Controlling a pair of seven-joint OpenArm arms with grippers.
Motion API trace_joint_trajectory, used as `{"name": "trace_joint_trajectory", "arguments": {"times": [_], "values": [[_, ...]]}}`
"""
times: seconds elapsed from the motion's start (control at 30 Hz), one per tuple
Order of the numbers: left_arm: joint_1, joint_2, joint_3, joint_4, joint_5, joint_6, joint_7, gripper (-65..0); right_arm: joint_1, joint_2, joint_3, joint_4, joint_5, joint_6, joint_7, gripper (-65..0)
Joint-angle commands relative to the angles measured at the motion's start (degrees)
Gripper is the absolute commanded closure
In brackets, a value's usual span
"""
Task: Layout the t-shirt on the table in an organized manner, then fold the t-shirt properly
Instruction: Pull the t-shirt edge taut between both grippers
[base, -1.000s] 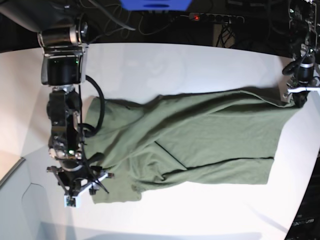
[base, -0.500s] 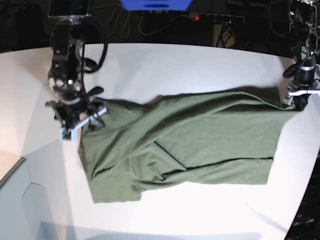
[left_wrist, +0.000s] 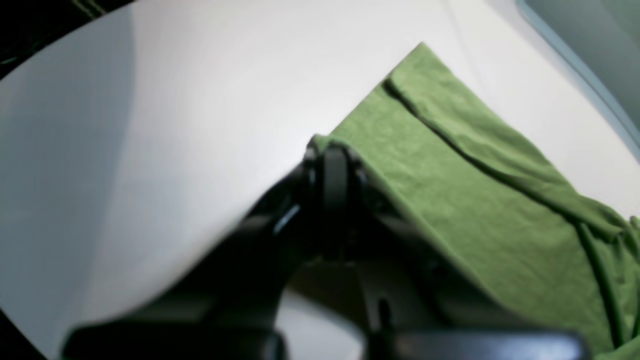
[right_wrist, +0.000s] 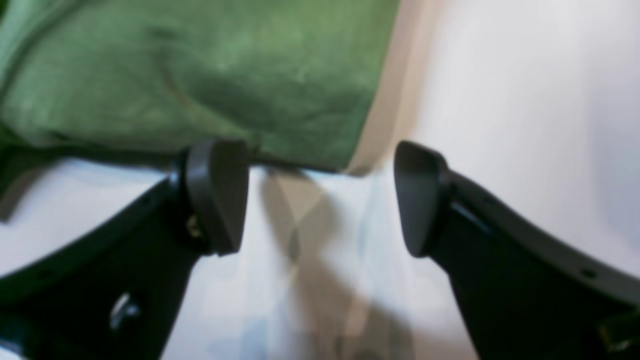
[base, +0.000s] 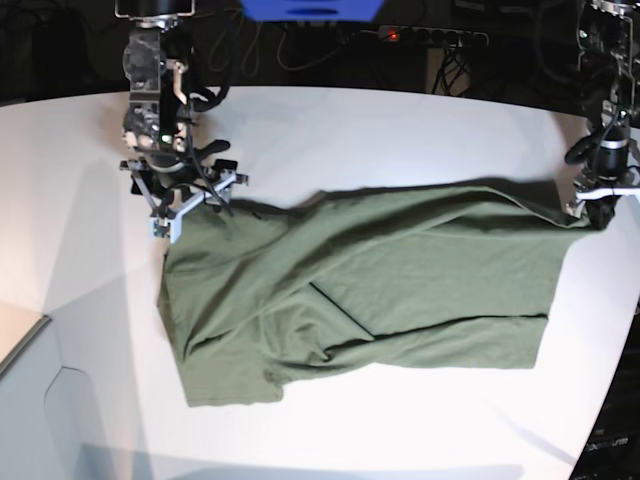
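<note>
The olive-green t-shirt lies spread and creased across the white table. My left gripper is shut on the shirt's far right corner; in the left wrist view its closed fingers pinch the shirt's edge. My right gripper is open at the shirt's far left corner. In the right wrist view the gripper hangs over bare table, with the shirt's corner just beyond the left fingertip. The neck and label are not visible.
A power strip and cables lie behind the table's far edge. A grey panel sits at the lower left corner. The table's curved edge runs close to the left gripper on the right side.
My right gripper moved from the shirt's near left corner up along the left edge to its far left corner, staying open. The left gripper kept its hold at the right corner.
</note>
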Motion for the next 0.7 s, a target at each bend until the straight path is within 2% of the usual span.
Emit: {"name": "trace_joint_trajectory", "arguments": {"times": [0.0, 0.1, 0.2, 0.27, 0.43, 0.53, 0.67], "values": [[-0.3, -1.1, -0.4, 0.8, -0.1, -0.1, -1.5, -0.2, 1.1, 0.1, -0.2, 0.5, 0.1, 0.3, 1.2, -45.9], [-0.3, -1.1, -0.4, 0.8, -0.1, -0.1, -1.5, -0.2, 1.1, 0.0, -0.2, 0.0, 0.1, 0.3, 1.2, -45.6], [-0.3, -1.0, -0.4, 0.8, -0.1, -0.1, -1.5, -0.2, 1.2, -0.1, -0.3, 0.0, 0.1, 0.3, 1.3, -41.9], [-0.3, -1.0, -0.4, 0.8, -0.1, -0.1, -1.5, -0.2, 2.0, -0.1, -0.3, -0.2, 0.1, 1.8, 1.3, -36.4], [-0.3, -0.9, -0.4, 0.8, -0.1, -0.1, -1.5, -0.2, 2.6, -0.1, -0.2, -0.5, 0.1, 12.3, 1.3, -13.0], [-0.3, 0.1, -0.6, 0.8, -0.1, -0.1, -1.5, -0.2, 2.6, -0.1, -0.2, -0.2, 0.1, 14.7, 1.2, 0.0], [-0.2, 0.1, -0.7, 1.0, -0.1, -0.1, -1.5, -0.2, 2.0, 0.1, 0.2, 2.5, 0.1, 14.8, 1.1, 0.0]]}}
